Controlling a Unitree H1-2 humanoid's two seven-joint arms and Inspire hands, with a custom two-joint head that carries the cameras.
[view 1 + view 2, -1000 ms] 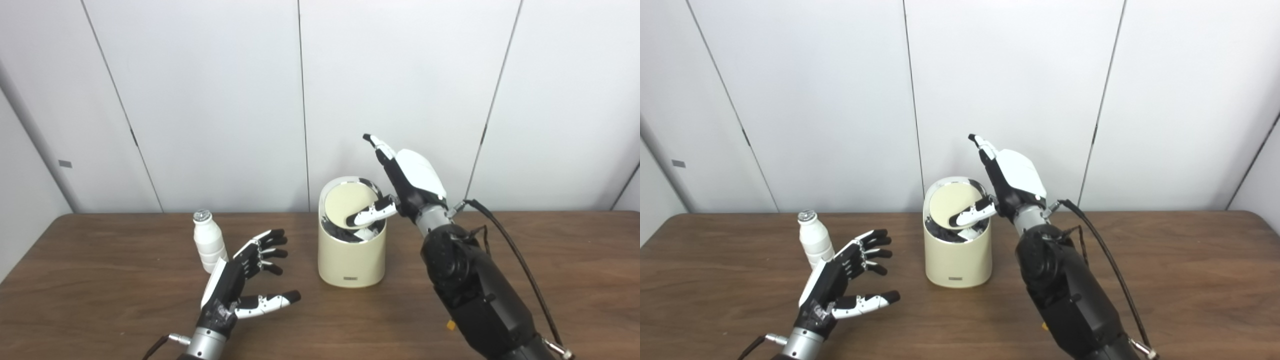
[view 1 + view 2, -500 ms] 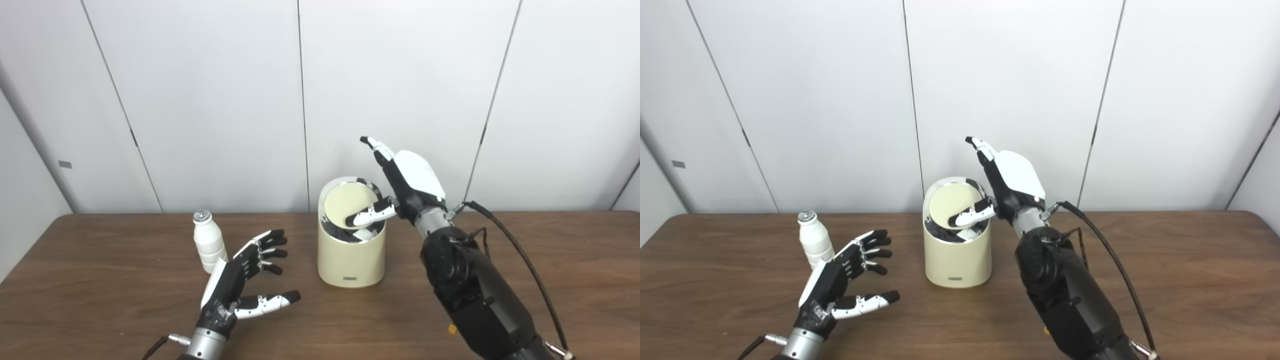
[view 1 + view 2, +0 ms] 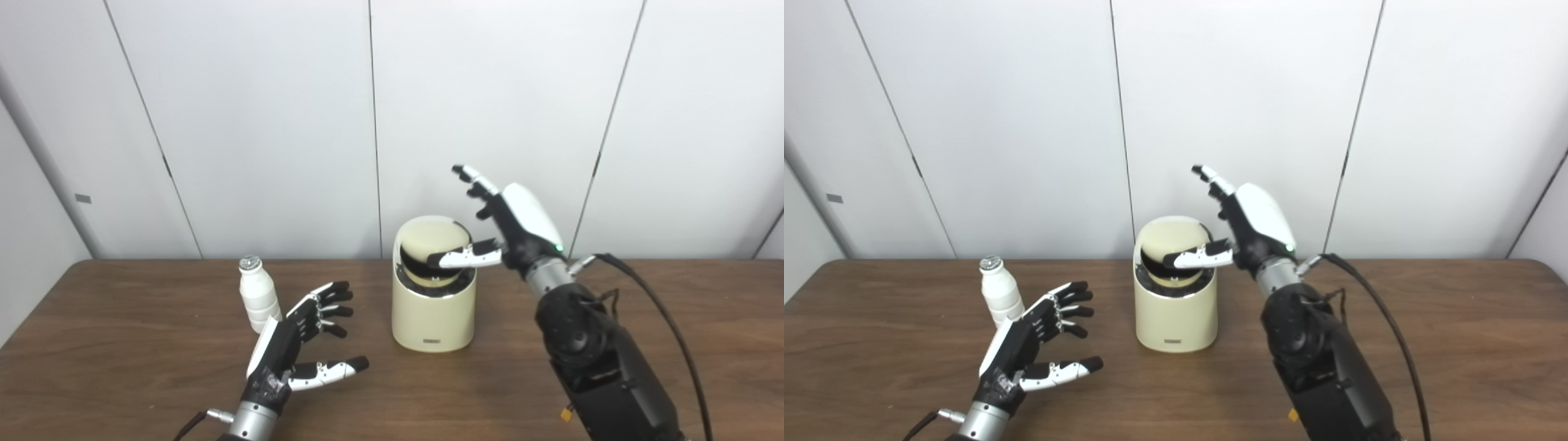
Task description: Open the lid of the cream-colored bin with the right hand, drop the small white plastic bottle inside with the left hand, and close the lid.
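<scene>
Here, in the left eye view, the right robot hand (image 3: 511, 223) is spread, holding nothing, its thumb over the tilted lid (image 3: 432, 251) of the cream-colored bin (image 3: 433, 306). To open it well, I judge it should press the lid's edge briefly, then lift away so the lid can spring up. In the right eye view, the small white plastic bottle (image 3: 995, 297) stands upright on the surface (image 3: 1458, 343), just beyond the left robot hand (image 3: 1029, 349), which is spread and empty.
</scene>
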